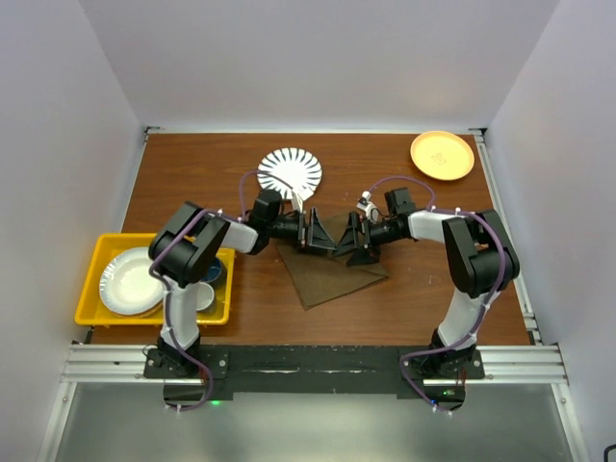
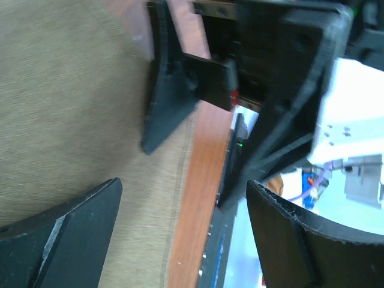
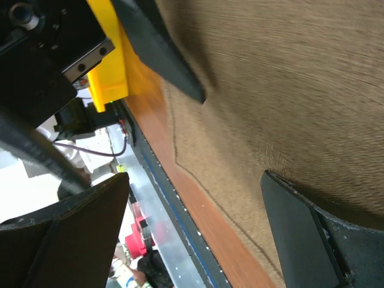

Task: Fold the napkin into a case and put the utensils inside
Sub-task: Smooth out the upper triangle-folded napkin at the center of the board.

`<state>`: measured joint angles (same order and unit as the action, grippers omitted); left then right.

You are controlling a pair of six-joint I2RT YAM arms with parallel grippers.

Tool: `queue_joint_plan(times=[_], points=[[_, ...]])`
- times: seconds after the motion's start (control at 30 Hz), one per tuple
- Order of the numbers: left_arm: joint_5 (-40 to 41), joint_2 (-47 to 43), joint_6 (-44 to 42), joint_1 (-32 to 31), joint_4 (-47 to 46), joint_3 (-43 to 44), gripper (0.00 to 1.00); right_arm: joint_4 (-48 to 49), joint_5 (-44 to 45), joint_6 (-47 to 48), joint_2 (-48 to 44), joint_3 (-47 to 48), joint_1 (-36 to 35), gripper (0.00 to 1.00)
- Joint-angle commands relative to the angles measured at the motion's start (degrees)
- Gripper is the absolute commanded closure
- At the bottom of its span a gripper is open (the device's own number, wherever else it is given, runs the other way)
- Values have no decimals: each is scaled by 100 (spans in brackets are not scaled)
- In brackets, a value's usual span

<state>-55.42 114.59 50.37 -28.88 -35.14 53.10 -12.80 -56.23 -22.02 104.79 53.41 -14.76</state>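
Just on the near side of the white, black-striped round plate (image 1: pixel 290 173), the dark olive-brown cloth napkin (image 1: pixel 332 274) lay flat on the brown wooden table (image 1: pixel 192 173). It was folded into a rough four-sided shape. One sharp corner pointed away from the plate toward the arms' bases, and its longest edge ran from that corner out to the right. Over the cloth's plate-side part, the left claw (image 1: pixel 310 233) and right claw (image 1: pixel 348 241) faced each other. Both were spread wide and grasped nothing. Whether their tips touched the fabric could not be told.
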Motion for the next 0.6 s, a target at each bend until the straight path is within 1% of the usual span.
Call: queue_joint_plan(times=[0.0,0.1,0.23,0.4,0.57], points=[[347,397,158,180,-188,7,11,15,305,215,181,-59,17,4],[356,564,53,470,49,-45,11,-319,621,549,454,-6,70,4],[321,530,-238,857,428,-186,10,-592,885,891,639,29,193,4],[277,416,-597,1332,832,-230,10,-680,1035,1024,613,-58,202,4],[251,442,-669,1622,956,-265,10,-733,1079,1068,586,-59,202,4]])
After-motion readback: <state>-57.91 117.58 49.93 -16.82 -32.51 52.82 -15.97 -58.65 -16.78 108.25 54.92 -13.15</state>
